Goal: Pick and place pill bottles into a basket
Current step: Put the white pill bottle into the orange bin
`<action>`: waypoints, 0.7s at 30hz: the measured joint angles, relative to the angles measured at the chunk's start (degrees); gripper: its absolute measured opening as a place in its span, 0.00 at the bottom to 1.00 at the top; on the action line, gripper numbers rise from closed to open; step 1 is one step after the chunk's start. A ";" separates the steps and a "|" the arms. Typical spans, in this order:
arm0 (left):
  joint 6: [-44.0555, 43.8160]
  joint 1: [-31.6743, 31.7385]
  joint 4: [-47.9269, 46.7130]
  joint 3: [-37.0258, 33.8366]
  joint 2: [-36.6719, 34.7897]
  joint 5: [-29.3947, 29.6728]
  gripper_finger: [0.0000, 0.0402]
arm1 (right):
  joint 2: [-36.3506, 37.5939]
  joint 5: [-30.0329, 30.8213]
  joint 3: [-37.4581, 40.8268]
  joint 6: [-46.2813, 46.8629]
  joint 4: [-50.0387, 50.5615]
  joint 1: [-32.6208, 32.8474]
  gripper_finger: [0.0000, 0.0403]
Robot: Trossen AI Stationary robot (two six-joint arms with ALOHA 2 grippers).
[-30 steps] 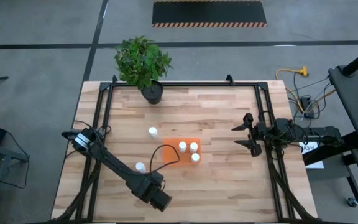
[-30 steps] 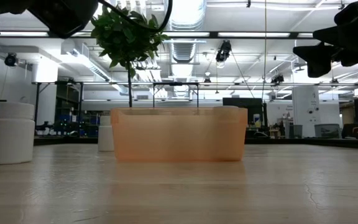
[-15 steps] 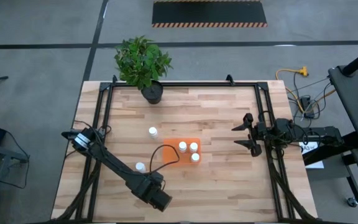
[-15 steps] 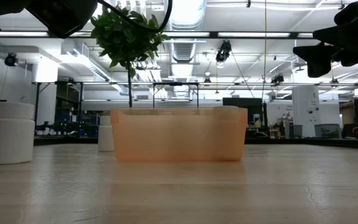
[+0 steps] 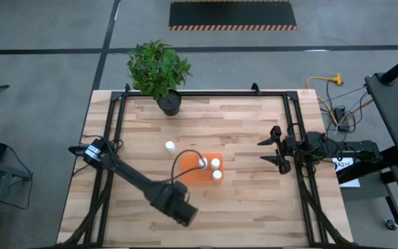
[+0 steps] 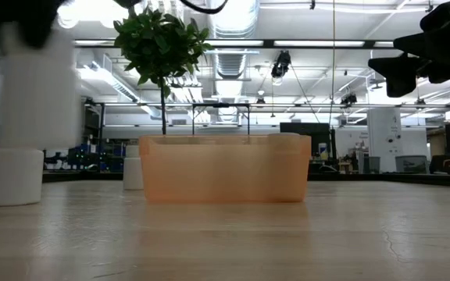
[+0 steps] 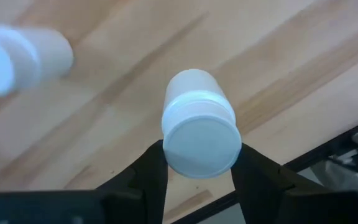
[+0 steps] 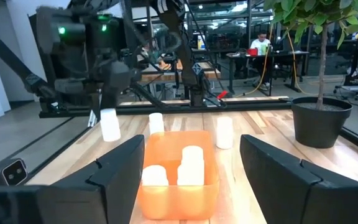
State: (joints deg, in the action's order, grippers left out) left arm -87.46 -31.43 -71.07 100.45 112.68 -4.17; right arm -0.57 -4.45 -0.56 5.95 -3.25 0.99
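The orange basket (image 5: 193, 174) sits mid-table with three white pill bottles (image 5: 215, 164) standing in it; it also shows in the low view (image 6: 223, 168) and the right wrist view (image 8: 178, 190). One bottle (image 5: 169, 146) stands on the table to its far left. My left gripper (image 7: 199, 163) is shut on a bottle (image 7: 197, 124), blurred in the low view (image 6: 37, 86), above another standing bottle (image 6: 14, 176). In the high view my left arm (image 5: 175, 205) hides both. My right gripper (image 5: 268, 149) waits open and empty to the right of the basket. My left gripper pinches the bottle by the sides of its cap (image 7: 171, 152) between its two fingers (image 7: 149, 174). The fingers come from above, pointing down. The bottle hangs upright, cap up, lifted clear of the table.
A potted plant (image 5: 164, 76) in a black pot stands at the table's far edge. Black frame rails (image 5: 112, 131) run along the table's left and right sides. Bare wood lies between the basket and my right gripper.
My left gripper has gone up and a little toward the basket with a bottle. That bottle stood on the table near the near-left side and now hangs clear above it, blurred by the motion. The neighbouring bottle has stayed in place.
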 joint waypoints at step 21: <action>15.39 13.49 -11.94 33.43 16.82 3.61 0.33 | 0.04 0.02 0.02 -0.01 -0.01 -0.02 0.62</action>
State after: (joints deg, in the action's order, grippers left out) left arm -72.07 -17.95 -83.01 133.88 129.50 -0.56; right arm -0.54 -4.43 -0.54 5.94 -3.26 0.97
